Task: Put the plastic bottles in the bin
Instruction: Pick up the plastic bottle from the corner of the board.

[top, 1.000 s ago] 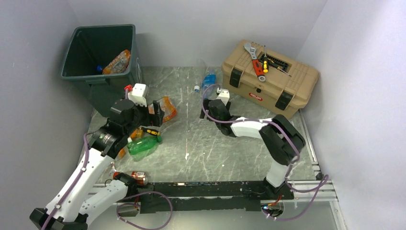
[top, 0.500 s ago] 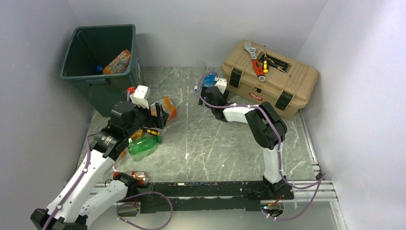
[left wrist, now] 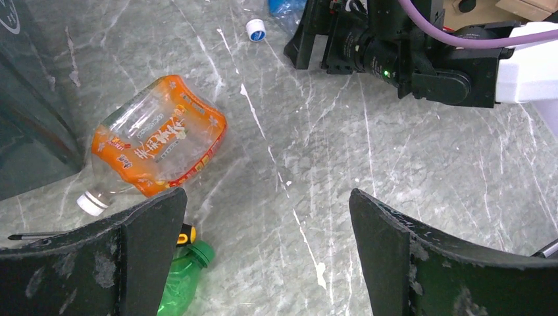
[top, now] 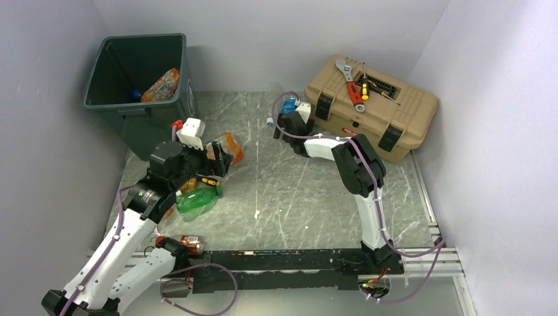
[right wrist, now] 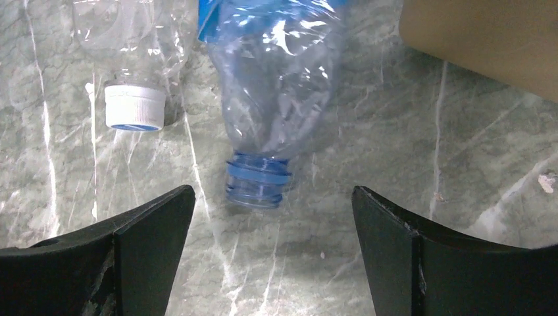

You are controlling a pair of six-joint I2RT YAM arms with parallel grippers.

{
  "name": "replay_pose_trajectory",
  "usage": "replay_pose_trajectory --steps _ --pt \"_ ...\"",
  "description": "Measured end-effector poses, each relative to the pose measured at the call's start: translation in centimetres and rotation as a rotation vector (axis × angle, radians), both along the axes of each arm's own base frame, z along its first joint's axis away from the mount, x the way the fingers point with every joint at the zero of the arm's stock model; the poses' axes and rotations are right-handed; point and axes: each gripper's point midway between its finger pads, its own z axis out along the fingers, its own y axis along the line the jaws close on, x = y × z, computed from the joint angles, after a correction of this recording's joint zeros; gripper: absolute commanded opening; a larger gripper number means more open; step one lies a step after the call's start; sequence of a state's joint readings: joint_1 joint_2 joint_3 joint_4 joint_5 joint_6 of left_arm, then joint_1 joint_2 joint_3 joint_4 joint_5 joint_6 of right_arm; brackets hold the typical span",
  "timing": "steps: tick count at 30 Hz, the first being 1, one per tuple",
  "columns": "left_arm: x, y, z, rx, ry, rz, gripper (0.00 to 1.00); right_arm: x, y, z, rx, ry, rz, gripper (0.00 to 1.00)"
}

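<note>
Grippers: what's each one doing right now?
Left gripper: open, holding nothing, near the orange bottle.
Right gripper: open, holding nothing, at the blue bottle neck.

1. Left arm's stretched out from the near-left corner, the left gripper (top: 216, 158) just beside an orange-labelled bottle (top: 232, 146) lying on the table (top: 296, 191).
2. Right below it, a green bottle (top: 197, 200) on its side, with a yellow-handled screwdriver (top: 209, 180) next to it.
3. A small red-labelled bottle (top: 189, 243) sits down by the arm bases.
4. Far left, the bin (top: 158, 131) stands upright, with an orange bottle (top: 161, 84) lying inside.
5. Right arm's reaching deep, the right gripper (top: 283, 115) near the toolbox (top: 401, 112), jaws hidden under the wrist.
6. On the toolbox lid: a wrench (top: 343, 68) and screwdrivers (top: 364, 85).
</note>
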State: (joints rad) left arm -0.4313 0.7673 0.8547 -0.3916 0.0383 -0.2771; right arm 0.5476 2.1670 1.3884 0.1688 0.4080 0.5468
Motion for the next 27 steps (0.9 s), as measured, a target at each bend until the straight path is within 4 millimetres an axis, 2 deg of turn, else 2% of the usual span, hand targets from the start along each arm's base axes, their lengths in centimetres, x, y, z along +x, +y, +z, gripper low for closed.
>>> replay_pose_trajectory --steps 6,14,16,22,27 --pt "0.0 -0.1 0.0 -0.003 0.001 -0.002 1.0 0.5 -0.1 -0.1 -0.001 0.021 -0.005 0.92" --pt "0.1 -0.1 0.1 -0.004 -0.002 -0.002 1.0 1.6 -0.4 -0.2 -0.006 0.042 -0.021 0.85" --pt "0.1 -0.1 0.1 -0.005 -0.001 -0.002 1.0 1.6 -0.4 -0.2 -0.01 0.046 -0.02 0.81" --pt "0.0 -0.2 0.1 -0.007 0.0 -0.008 0.99 1.7 -0.3 -0.4 -0.029 0.059 -0.01 0.6" --pt "0.0 -0.3 0.1 -0.01 0.001 -0.011 0.99 1.7 -0.3 -0.6 -0.039 0.07 -0.007 0.48"
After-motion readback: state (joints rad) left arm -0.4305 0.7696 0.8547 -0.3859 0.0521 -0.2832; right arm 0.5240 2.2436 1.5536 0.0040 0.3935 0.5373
